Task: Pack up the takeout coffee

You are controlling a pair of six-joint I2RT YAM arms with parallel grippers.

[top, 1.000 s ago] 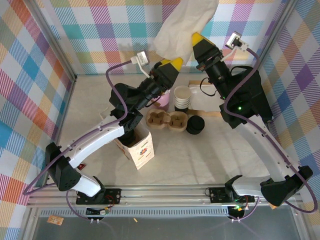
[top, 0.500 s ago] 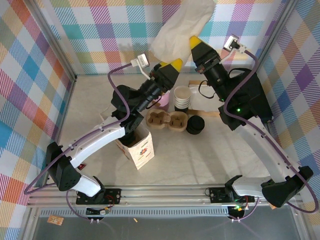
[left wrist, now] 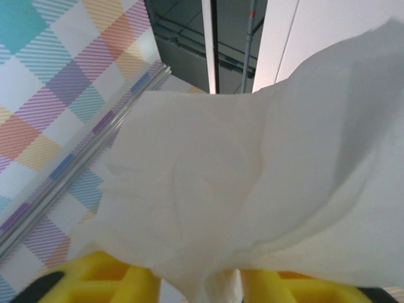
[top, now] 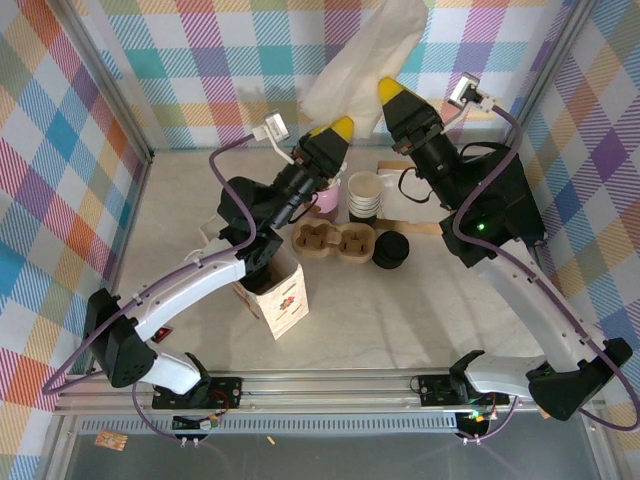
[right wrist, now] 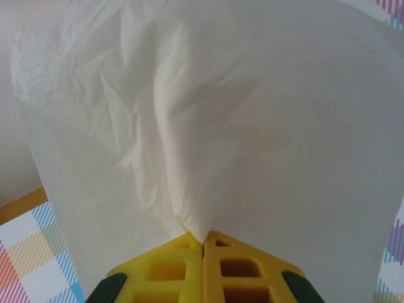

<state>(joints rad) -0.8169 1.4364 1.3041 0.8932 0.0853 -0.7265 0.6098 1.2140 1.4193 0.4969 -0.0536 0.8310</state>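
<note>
Nothing's packed yet. Right tool (right wrist: 203, 241) pinches the white paper napkin (top: 365, 60) at top centre; left tool (left wrist: 199, 285) has paper between its fingers, grip unclear. Takeout coffee (top: 391, 247) sits on the bench (top: 450, 300), centre-right.

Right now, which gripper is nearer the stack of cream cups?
Left. The left gripper hangs just beyond the cup stack, slightly left; the right gripper, shut on the white napkin, is farther back and right.

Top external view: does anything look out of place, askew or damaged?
The thin white paper hangs crumpled in the air above the far edge of the table. It is pinched by the right gripper and reaches into the left gripper. Nothing on the table looks spilled.
</note>
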